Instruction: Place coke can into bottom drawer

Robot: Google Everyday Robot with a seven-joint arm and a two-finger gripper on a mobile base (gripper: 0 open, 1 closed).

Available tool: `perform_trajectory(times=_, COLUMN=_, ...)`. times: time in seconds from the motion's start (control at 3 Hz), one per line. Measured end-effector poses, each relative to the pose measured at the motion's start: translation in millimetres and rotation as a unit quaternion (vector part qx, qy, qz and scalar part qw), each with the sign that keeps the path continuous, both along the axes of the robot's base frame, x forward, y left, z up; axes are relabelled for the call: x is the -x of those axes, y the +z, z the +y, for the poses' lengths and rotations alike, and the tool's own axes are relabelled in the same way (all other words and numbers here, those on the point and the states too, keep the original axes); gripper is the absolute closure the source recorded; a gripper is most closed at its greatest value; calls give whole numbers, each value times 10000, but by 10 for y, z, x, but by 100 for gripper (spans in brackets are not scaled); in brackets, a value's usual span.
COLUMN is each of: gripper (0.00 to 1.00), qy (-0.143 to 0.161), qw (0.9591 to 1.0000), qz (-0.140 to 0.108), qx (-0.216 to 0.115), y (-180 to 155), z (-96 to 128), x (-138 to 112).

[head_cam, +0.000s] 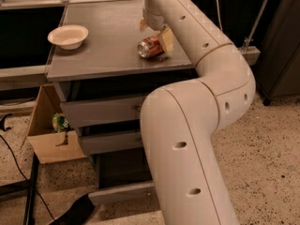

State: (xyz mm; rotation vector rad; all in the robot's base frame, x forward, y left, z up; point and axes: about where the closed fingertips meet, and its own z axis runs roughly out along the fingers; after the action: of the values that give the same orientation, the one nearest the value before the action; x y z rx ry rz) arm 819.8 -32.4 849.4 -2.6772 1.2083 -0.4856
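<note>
The coke can lies on its side on the grey cabinet top, near the right front edge. My gripper hangs just above and behind it, open, with one tan finger to the can's far left and the other at its right end. It holds nothing. The bottom drawer is pulled out, its grey front panel low in view with a dark interior behind it. My big white arm covers the right part of the drawers.
A white bowl sits on the cabinet top at the far left. An open cardboard box with a green item stands on the floor left of the cabinet. Black cables and a dark object lie on the floor.
</note>
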Motion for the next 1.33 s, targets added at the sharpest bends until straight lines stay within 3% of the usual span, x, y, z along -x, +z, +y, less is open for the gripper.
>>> perform_trajectory(times=0.67, gripper=68, qy=24, qw=10000, qz=43, qx=-29, y=-23, z=20, x=5)
perform_trajectory(times=1.0, gripper=97, qy=37, qw=10000, qz=29, qx=-38, y=-20, z=30, x=2)
perform_trajectory(times=1.33, gripper=100, qy=88, qw=9999, qz=-16, qx=-69, y=-10, z=66, x=-2)
